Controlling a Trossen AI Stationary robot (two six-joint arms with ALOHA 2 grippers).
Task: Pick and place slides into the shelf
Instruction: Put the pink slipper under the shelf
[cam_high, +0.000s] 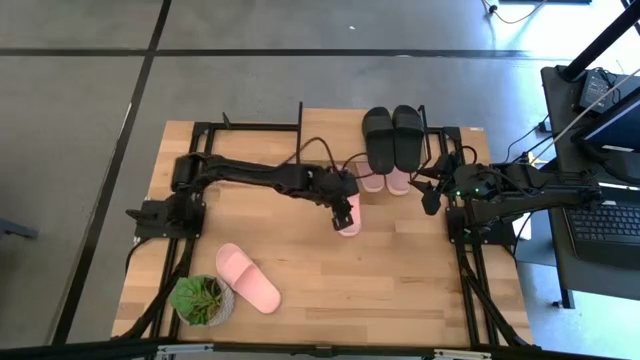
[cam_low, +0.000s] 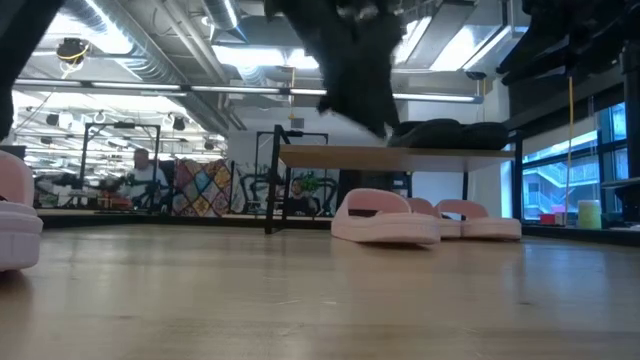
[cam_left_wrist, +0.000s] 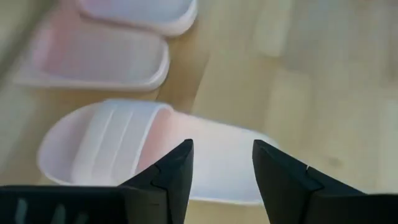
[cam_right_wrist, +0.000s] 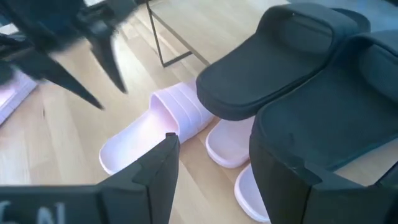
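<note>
The shelf (cam_low: 400, 157) stands at the table's far middle, with two black slides (cam_high: 392, 135) resting sole down on its top. Two pink slides (cam_high: 385, 182) lie under it. A third pink slide (cam_left_wrist: 155, 155) lies sole down on the table at the shelf's near left corner, its strap end toward the shelf. My left gripper (cam_left_wrist: 222, 149) hovers open just above this slide, clear of it. A fourth pink slide (cam_high: 248, 277) lies at the near left. My right gripper (cam_high: 430, 195) waits open at the shelf's right side, raised off the table.
A small potted green plant (cam_high: 203, 300) stands at the table's near left corner, beside the fourth pink slide. The middle and near right of the wooden tabletop (cam_high: 400, 280) show bare wood. Black frame rails run along the table's left and right edges.
</note>
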